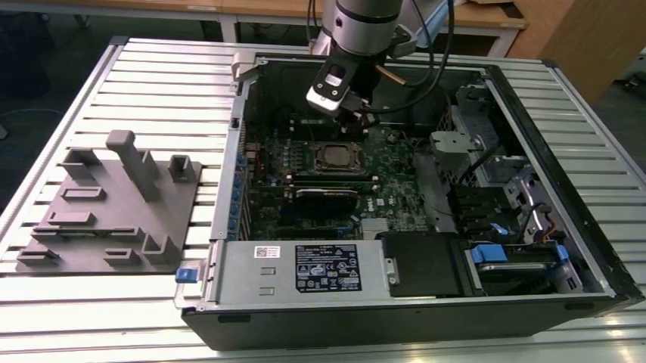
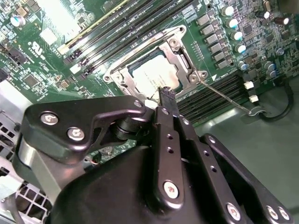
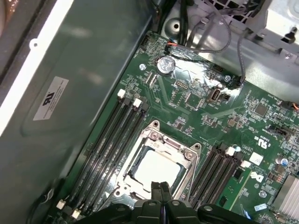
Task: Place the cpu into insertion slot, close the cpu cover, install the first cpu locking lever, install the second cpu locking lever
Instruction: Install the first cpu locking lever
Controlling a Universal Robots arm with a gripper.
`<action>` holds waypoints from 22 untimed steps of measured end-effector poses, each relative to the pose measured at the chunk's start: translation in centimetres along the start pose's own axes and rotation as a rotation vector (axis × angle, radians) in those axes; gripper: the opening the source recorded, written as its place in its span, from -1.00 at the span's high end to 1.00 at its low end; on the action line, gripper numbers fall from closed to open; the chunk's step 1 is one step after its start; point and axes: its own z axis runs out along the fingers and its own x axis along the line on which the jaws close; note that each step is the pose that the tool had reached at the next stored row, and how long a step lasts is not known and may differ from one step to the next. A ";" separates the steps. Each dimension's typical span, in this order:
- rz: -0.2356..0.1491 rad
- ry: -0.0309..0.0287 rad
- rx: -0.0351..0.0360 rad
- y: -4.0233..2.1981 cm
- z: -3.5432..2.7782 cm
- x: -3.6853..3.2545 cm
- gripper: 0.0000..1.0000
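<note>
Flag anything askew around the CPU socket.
One locking lever angles away from the cpu cover across the memory slots instead of lying along its edge, so it looks unlatched. The cpu looks seated flat.

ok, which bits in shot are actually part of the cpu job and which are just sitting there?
Job: pale silver square cpu; silvery square metal cpu cover frame; thin steel wire locking lever; black claw, shut.
Bystanders: grey plastic fixture plate; long black memory slots; round silver coin cell; labelled silver power supply box.
</note>
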 end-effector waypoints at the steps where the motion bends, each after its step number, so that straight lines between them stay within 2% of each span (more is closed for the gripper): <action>1: -0.006 0.0000 0.0002 0.00 0.00 0.00 0.79; 17: -0.016 0.0001 0.0008 0.00 0.00 0.00 0.79; 20: -0.027 0.0002 0.0012 0.00 0.00 0.00 0.79; 22: -0.047 0.0003 0.0023 0.00 0.00 0.00 0.79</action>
